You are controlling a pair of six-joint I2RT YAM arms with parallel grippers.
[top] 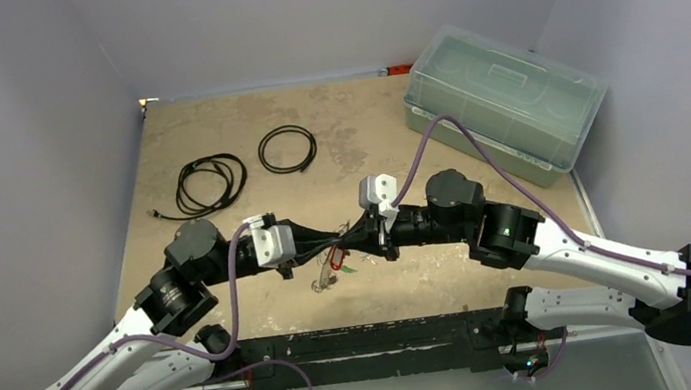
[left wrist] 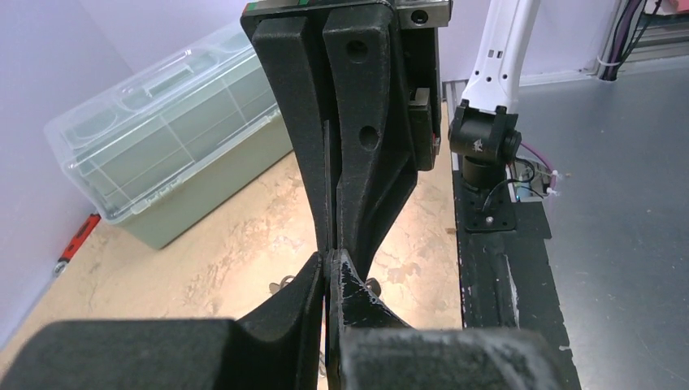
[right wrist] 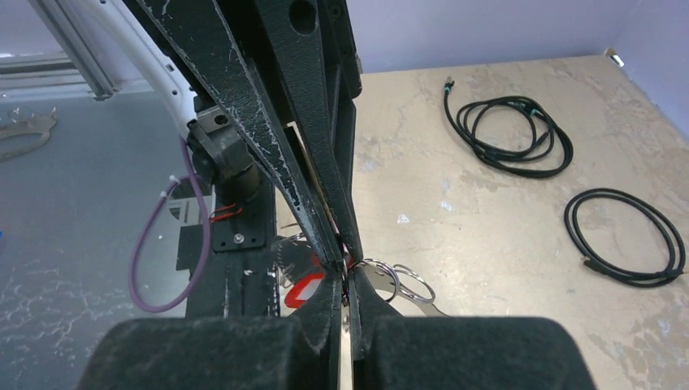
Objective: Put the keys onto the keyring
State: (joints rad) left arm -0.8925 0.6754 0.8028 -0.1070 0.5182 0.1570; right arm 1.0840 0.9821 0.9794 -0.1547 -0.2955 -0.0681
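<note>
Tan counter [top: 356, 153], clear box [top: 501, 104] at far right, two cable coils [top: 287, 149] at far left. Arms meeting nose to nose near the front edge. Left pincer [left wrist: 328, 268] pressed together, right pincer [right wrist: 346, 280] likewise; no telling what either pinches. Keyring [top: 321, 281] just below the tips, hanging or lying unclear. Red key [right wrist: 290, 297] beside it. Probably light, stiff, slippery wire: best pinched across the loop's edge, keys by the coloured head, blade free.

On the tan, stained table [top: 354, 133], a clear plastic box [top: 506, 109] with its lid on stands at two o'clock. At eleven o'clock lies a loose black cable coil [top: 211, 183], and near it, at its three o'clock, a smaller black cable ring [top: 287, 149].
</note>
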